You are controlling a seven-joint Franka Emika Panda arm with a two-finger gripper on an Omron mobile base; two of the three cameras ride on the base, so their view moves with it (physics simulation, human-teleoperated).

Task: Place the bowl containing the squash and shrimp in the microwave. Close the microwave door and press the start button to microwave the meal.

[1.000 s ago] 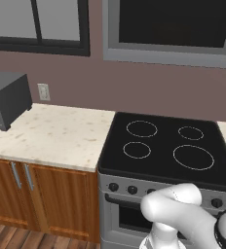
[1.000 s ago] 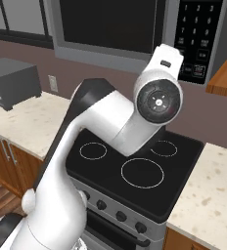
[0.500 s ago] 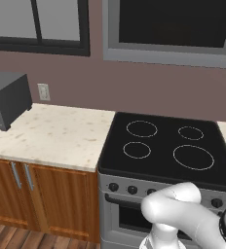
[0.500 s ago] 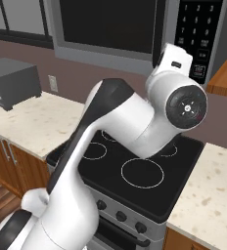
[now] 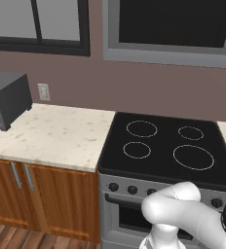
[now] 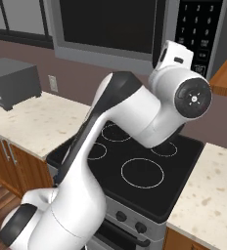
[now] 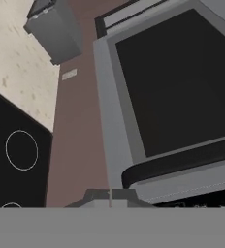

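Microwave door (image 6: 105, 27) sits flush in the microwave (image 6: 135, 29) above the stove (image 6: 135, 166); hand raised beside keypad (image 6: 197, 29). Finger state: closed. Bowl presumably inside. To press start well, square the tip to the button and push gently.

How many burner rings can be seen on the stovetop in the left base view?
4. On the stove: back left ring, front left ring, back right ring, and the largest, front right ring. None looks hidden there.
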